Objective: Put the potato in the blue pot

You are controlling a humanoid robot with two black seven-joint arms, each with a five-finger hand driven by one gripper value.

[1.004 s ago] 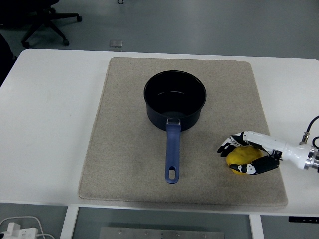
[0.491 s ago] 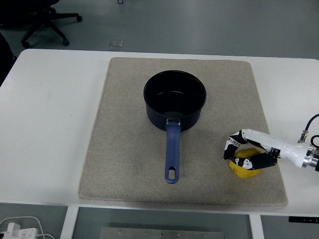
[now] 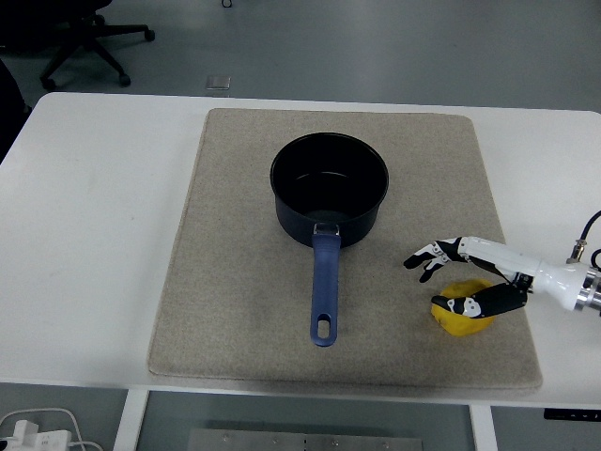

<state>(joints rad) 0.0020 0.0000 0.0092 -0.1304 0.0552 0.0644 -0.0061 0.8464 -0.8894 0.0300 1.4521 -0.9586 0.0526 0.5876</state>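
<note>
The yellow potato [image 3: 462, 319] lies on the beige mat [image 3: 235, 310] near its front right corner. My right hand [image 3: 438, 280] comes in from the right edge and hovers over it. Its fingers [image 3: 427, 256] stretch out to the left above the potato, and the thumb [image 3: 474, 304] rests on or just over the potato's top. The hand is open and grips nothing. The dark blue pot [image 3: 329, 183] stands upright and empty at the mat's middle, with its blue handle [image 3: 325, 291] pointing toward the near edge. It is well left of and behind the potato.
The mat covers most of the white table [image 3: 94, 235]. An office chair [image 3: 80, 38] stands on the floor beyond the far left corner. A white power strip [image 3: 38, 430] lies below the near edge at left.
The right hand's fingers, curled around the potato a second ago, have uncurled and spread out to the left. The potato has stayed on the mat. The pot has not moved.
</note>
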